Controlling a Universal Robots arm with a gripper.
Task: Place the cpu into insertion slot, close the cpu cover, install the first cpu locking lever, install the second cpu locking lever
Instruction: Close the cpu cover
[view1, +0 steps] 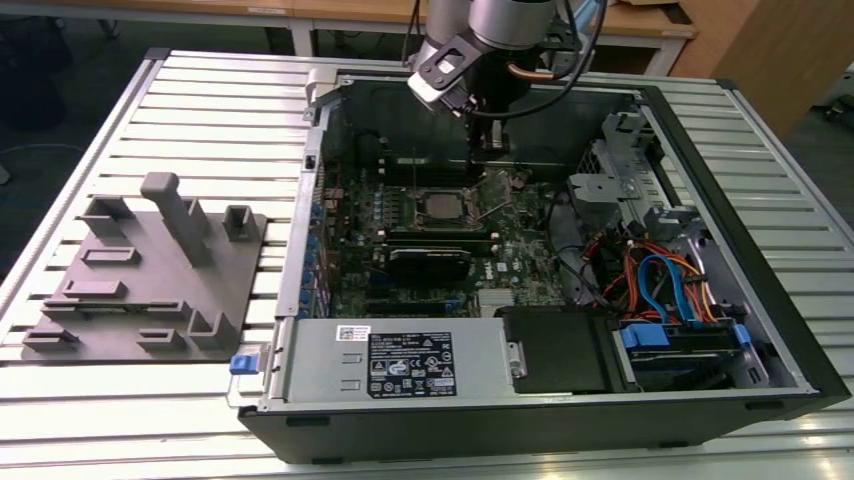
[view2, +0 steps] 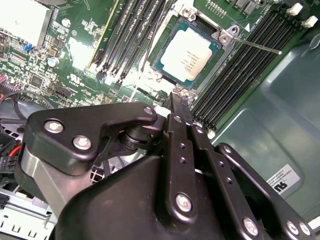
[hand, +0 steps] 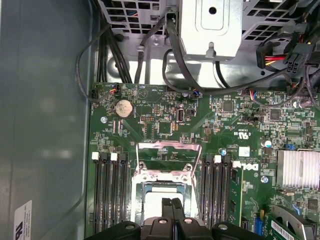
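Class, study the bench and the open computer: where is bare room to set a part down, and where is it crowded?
Free: the slatted table beyond the grey fixture block, and the strip in front of it. Crowded: inside the computer case, with cables at the exterior view's right and the gripper at the cpu.
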